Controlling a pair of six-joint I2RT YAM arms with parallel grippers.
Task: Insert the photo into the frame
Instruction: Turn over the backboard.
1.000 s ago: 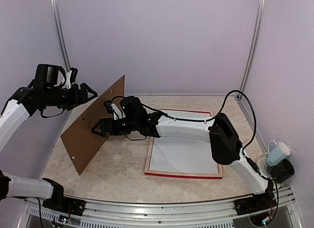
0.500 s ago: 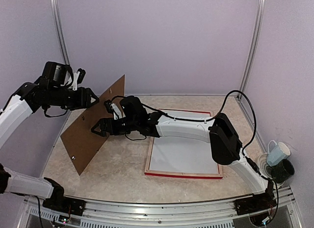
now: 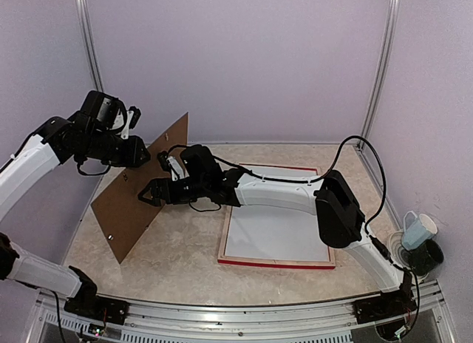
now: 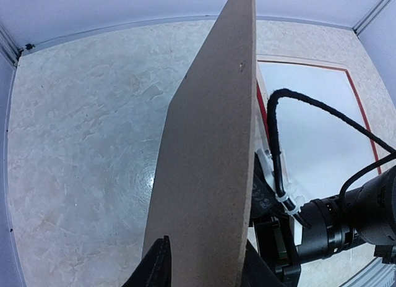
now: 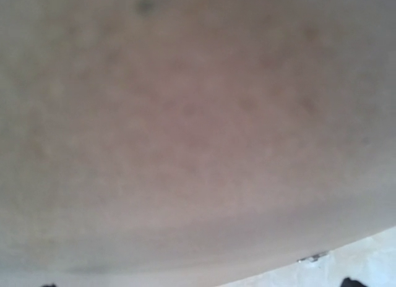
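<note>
Board [image 3: 122, 217]: flat brown fibreboard, rectangular, standing tilted on its edge at 9 o'clock of the frame.
Frame [image 3: 273, 263]: thin, red and pale wood, flat on the table centre.
White sheet [image 3: 273, 232]: smooth, fills the frame; we cannot tell if it is the photo.
Table [image 3: 185, 258]: beige, marbled.
Walls [image 3: 244, 62]: plain lilac.
Mug [image 3: 429, 260]: dark, at 4 o'clock, pale one beside it.
Left gripper [image 3: 142, 155]: fingers astride the board's top; we cannot tell if they pinch.
Right gripper [image 3: 145, 193]: fingers spread wide, by the board.

The left arm is held raised and bent, the left gripper [image 3: 143, 157] angled inward, its fingers [image 4: 158, 267] seen partly apart. The right arm is stretched low across leftward, the right gripper [image 3: 145, 193] spread wide.
</note>
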